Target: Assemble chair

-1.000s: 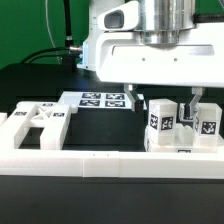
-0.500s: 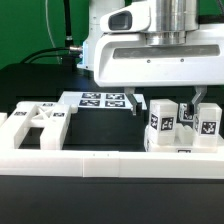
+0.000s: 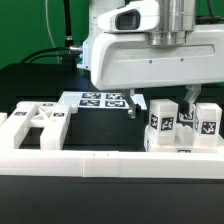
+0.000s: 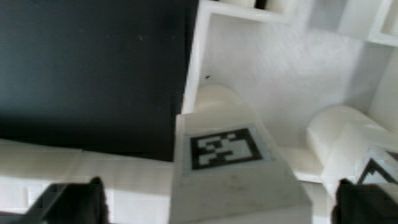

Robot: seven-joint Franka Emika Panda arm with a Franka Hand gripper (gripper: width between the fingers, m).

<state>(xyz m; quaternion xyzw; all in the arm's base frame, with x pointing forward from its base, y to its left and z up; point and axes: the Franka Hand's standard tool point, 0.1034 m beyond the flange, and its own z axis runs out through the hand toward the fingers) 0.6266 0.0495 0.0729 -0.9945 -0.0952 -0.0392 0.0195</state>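
The upright tagged leg (image 3: 160, 122) is being shown at the lower right of the exterior view. It is standing on end with its long axis vertical, just behind the border rail (image 3: 100, 160). It is being straddled by the gripper (image 3: 163, 104), which is poised directly above it with jaws spread wide and nothing gripped; each finger is being kept apart from the leg's sides. In the wrist view the leg is being framed between the two fingertips (image 4: 75, 205), so closing the fingers is judged to be what the coming grasp turns on. A second tagged block (image 3: 206, 122) is standing just beside the leg toward the exterior view's right, near one finger, and is judged the likeliest thing to be bumped. The slotted panel (image 3: 35, 120) is lying well apart at the exterior view's left, with the marker board (image 3: 105, 99) behind it.
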